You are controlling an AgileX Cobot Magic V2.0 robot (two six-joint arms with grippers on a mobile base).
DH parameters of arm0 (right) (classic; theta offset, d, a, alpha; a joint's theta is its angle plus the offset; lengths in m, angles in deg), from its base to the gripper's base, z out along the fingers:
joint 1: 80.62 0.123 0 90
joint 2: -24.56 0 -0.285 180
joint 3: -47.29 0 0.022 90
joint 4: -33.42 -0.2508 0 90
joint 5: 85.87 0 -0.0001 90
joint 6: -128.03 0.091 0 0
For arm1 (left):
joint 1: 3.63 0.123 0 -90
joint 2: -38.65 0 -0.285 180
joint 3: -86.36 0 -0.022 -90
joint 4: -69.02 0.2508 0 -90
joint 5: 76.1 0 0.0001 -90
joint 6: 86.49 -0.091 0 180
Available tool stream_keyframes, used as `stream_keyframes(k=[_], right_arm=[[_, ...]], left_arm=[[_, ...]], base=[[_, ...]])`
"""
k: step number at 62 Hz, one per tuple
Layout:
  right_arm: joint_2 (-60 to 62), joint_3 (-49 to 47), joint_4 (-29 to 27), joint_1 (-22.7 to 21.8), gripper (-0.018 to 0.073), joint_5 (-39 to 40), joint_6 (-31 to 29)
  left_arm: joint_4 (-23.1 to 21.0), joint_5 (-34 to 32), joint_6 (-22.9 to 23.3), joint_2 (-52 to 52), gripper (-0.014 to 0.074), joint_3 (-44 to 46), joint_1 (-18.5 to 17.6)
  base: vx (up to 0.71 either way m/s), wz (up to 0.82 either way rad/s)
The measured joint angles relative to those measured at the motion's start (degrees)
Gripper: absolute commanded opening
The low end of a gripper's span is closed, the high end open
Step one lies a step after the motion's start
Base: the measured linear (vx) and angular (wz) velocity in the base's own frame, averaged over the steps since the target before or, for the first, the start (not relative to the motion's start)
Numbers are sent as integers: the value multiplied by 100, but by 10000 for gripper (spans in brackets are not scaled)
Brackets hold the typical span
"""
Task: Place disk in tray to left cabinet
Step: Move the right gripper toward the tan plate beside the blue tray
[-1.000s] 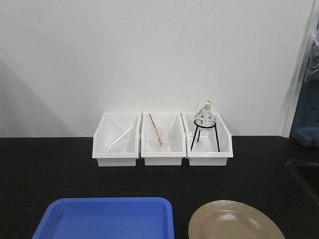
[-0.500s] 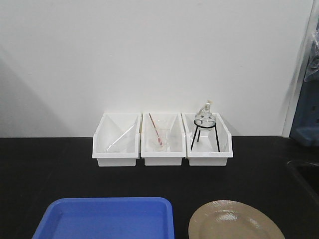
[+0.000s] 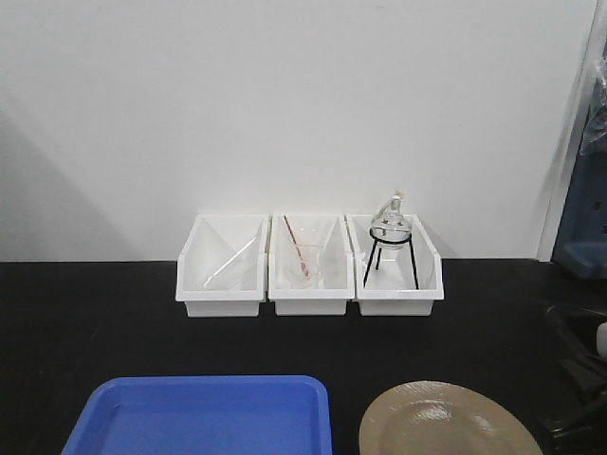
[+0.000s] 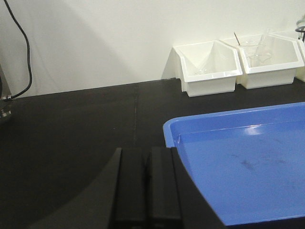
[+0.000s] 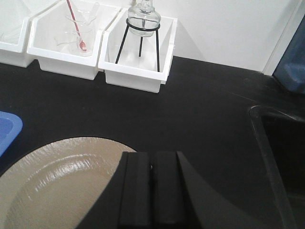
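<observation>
Right end effector [image 5: 152,164] has arrived beside disk [image 3: 446,424]; flask [image 3: 390,222] stands in bin [image 3: 399,304]

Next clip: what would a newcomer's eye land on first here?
The bright blue tray stands out at the front left of the black table. The tan disk lies to its right, not touching it. Behind them, three white bins sit in a row against the wall, and the right one holds a round glass flask.
</observation>
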Motion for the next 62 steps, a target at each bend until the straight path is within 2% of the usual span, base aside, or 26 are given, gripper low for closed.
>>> stream_keyframes(k=[6, 20, 26, 38, 45, 52, 58, 62], right_arm=[[0, -5, -11, 0, 188, 19, 117], [0, -5, -25, 0, 610, 40, 286], [0, -5, -133, 0, 732, 129, 417], [0, -5, -303, 0, 716, 192, 658], [-7, -101, -1003, -70, 669, -364, 1352], [-278, -403, -1940, -527, 581, -1259, 1792], [-844, -956, -2523, -1144, 500, -2158, 1719], [-1318, -1383, -2866, -1555, 461, -2719, 1447]], left_arm=[[0, 0, 0, 0, -4, 0, 0], [0, 0, 0, 0, -4, 0, 0], [0, 0, 0, 0, -4, 0, 0], [0, 0, 0, 0, -4, 0, 0], [0, 0, 0, 0, -4, 0, 0], [0, 0, 0, 0, -4, 0, 0], [0, 0, 0, 0, -4, 0, 0], [0, 0, 0, 0, -4, 0, 0]], base=[[0, 0], [0, 0], [0, 0], [0, 0], [0, 0], [0, 0], [0, 0], [0, 0]])
